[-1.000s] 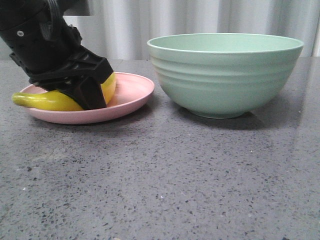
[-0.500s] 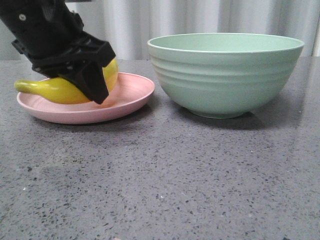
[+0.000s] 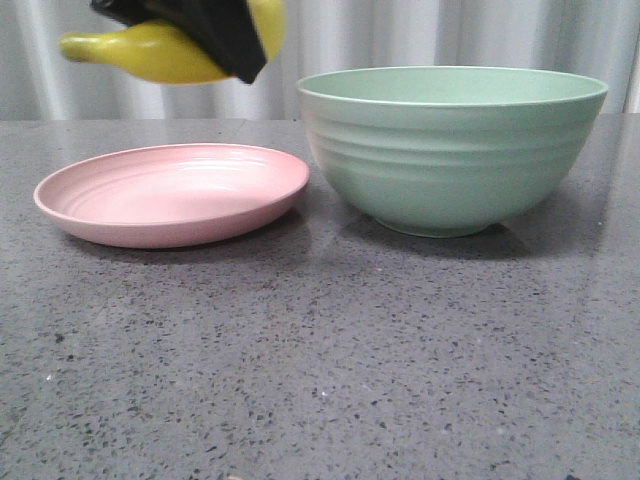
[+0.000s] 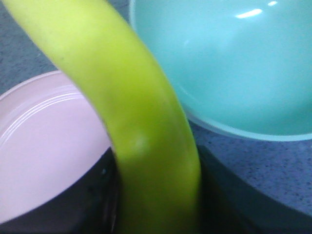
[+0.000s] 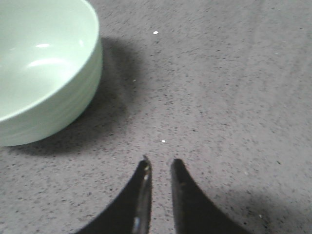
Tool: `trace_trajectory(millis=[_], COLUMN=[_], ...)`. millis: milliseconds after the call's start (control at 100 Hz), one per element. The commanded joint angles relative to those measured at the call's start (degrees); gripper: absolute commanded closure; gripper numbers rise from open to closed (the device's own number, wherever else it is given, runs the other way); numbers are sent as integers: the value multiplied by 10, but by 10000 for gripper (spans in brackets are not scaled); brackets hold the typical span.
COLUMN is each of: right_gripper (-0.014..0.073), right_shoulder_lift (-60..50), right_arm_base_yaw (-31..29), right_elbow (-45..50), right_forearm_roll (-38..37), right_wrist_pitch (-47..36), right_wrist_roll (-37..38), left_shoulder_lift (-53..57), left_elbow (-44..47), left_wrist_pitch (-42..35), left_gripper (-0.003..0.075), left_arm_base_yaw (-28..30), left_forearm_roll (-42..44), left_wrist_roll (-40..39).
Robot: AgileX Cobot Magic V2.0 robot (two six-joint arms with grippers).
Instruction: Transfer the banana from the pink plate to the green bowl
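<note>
— So, far left first: where is the banana [image 3: 150,50]?

— High above the bench [image 3: 320,350], gripped in the left claw [image 3: 215,30]. Its greenish stem end points left, and the black fingers [image 3: 232,45] wrap its right half. Only the lower part of that claw shows in the front view.

— And the claw's grip?

— Clamped on the fruit. In the left wrist view the banana [image 4: 131,126] curves from the upper left down between the dark fingers [image 4: 97,204], one on each side.

— What sits under it?

— The pink plate [image 3: 172,195], bare, resting on the bench, well below the banana. From the wrist camera the plate [image 4: 44,146] lies on one side of the fruit and the green bowl [image 4: 234,63] on the other.

— Moving right?

— The green bowl [image 3: 450,150] stands just beside the plate, rims close, though I cannot tell whether they touch. The banana hangs left of the bowl's rim, at roughly rim height or higher.

— The right claw?

— The right claw [image 5: 160,165] hovers over bare bench near the bowl [image 5: 44,68], its two tips nearly together with a thin gap, holding nothing.
</note>
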State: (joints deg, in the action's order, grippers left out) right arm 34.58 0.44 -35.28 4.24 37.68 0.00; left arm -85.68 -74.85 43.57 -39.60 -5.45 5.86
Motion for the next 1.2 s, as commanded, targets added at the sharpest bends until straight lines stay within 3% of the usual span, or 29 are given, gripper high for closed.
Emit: trace_trajectory(millis=[0,100,170,540,770,960,1190], right_gripper=[395,236,191,188,189,189,202], right_shoulder_lift=[31,64,89,262,363,410,431], right_arm_base_yaw=[17,45,63,123,138,138,138], right_elbow=[-52,-97,-131,-265,-315,-323,-323], right_forearm_roll=[3,27,51,235,329,380,384], right_wrist_pitch=[-11,-6,7,25,18,-2,-21], right_wrist_roll=[-9,-9,-9,-9,-9,-9,-9], left_shoulder_lift=[25,25,25,23,22,22,22], left_elbow=[-24,-24,-24,-24,-24,-24,-24], left_wrist_pitch=[-23,-23,-25,-43,-53,-53,-53], left_gripper=[627,627,627,627,627,627,627], left_arm_base_yaw=[-29,-60,-76,-133,-139,-139,-139], left_forearm_roll=[-10,-10,-10,-35,-36,-42,-42], left_wrist_roll=[-1,-1,-1,-1,-1,-1,-1])
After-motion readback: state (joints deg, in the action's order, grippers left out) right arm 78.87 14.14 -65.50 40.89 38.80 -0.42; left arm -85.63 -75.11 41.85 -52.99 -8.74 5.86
